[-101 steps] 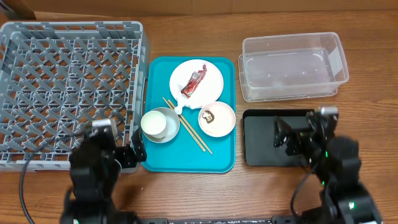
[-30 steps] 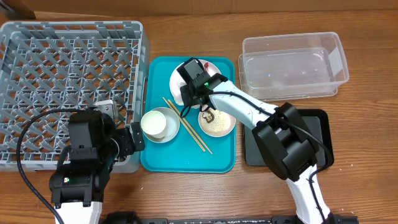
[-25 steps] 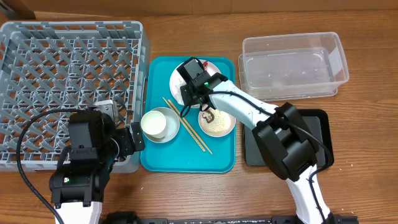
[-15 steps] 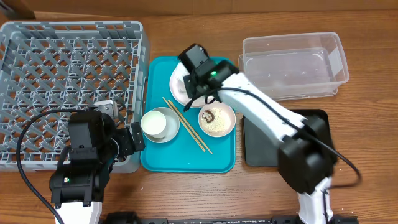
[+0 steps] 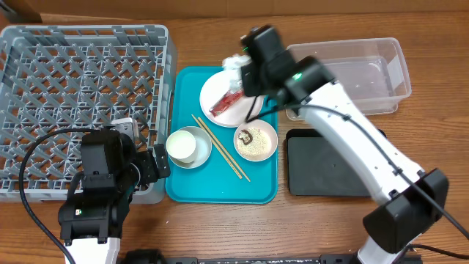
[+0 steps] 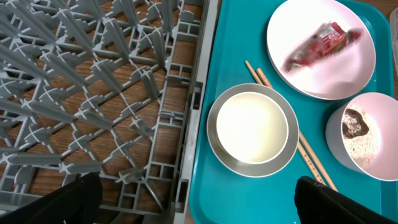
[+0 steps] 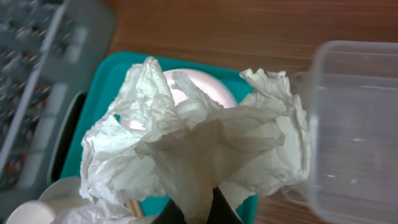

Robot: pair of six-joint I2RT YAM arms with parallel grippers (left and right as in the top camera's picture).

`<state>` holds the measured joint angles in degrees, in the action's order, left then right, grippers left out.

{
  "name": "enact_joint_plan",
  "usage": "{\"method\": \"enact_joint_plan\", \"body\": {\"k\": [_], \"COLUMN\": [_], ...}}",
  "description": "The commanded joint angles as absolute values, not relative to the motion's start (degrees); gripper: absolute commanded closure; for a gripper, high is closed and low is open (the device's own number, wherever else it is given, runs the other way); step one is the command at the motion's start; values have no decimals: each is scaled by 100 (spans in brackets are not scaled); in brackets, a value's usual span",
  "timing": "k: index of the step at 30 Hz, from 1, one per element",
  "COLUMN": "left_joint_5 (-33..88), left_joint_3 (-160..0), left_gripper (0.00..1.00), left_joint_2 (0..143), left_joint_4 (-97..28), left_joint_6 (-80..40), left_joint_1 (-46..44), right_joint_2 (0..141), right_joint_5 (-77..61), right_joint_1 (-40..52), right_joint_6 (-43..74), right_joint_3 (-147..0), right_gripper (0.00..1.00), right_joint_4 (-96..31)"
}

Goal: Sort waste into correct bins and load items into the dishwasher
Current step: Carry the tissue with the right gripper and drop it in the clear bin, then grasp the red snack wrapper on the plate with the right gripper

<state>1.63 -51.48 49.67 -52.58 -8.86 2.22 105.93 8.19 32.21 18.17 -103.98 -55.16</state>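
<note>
My right gripper (image 5: 245, 64) hangs above the far edge of the white plate (image 5: 220, 94), shut on a crumpled white napkin (image 5: 234, 61). In the right wrist view the napkin (image 7: 193, 140) fans out from my gripper (image 7: 194, 214), with the clear tub (image 7: 364, 124) just to its right. The red wrapper (image 5: 228, 101) lies on the plate. A pinkish bowl (image 5: 256, 141) holds rice and a brown scrap. The white cup sits in the metal bowl (image 5: 188, 147), and chopsticks (image 5: 221, 148) lie beside it. My left gripper (image 6: 199, 208) stands open over the rack's corner, near the grey dish rack (image 5: 80, 95).
The dishes all sit on a teal tray (image 5: 220, 189) between the rack and the bins. The clear tub (image 5: 344, 77) stands at the back right, and the black tray (image 5: 326, 165) lies in front of it. My right arm spans both bins.
My right gripper closed on the napkin, lifted it off the plate and carried it back and right toward the clear tub. The wrapper now shows on the plate. The left arm stayed still.
</note>
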Motion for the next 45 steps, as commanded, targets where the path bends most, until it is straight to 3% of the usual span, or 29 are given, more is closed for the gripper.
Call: {"method": "enact_joint_plan", "body": {"k": [1, 12, 14, 16, 17, 26, 28, 38, 45], "left_joint_5": [106, 106, 106, 106, 106, 106, 106, 108, 108], "left_joint_3": [-5304, -5304, -5304, -5304, -5304, -5304, -5304, -5304, -5304], "left_gripper": [0, 0, 0, 0, 0, 0, 0, 0, 0], "left_joint_2": [4950, 4950, 4950, 4950, 4950, 4950, 4950, 4950, 4950], "left_joint_4": [-5245, -5146, -5144, -5146, -5151, -5151, -5137, -5140, -5140], "left_joint_6": [-882, -884, -884, -884, -884, -884, -884, -884, -884], "left_joint_1": [189, 189, 189, 189, 189, 189, 189, 189, 189], "right_joint_2": [10409, 10630, 10694, 10722, 10722, 10726, 10748, 11500, 12265], "right_joint_5": [895, -128, -161, -161, -165, -1057, -974, 172, 338], "right_joint_1": [2373, 419, 320, 281, 283, 961, 1302, 2950, 3400], "right_joint_6": [2049, 2104, 2104, 2104, 2104, 2108, 2108, 2139, 3194], "right_joint_3": [-10519, -10471, -10436, -10422, -10425, -10457, -10451, -10311, -10311], "right_gripper": [94, 89, 78, 34, 31, 26, 21, 20, 18], "right_joint_4": [-5498, -5256, -5227, -5168, -5124, -5017, -4932, -4152, -3885]}}
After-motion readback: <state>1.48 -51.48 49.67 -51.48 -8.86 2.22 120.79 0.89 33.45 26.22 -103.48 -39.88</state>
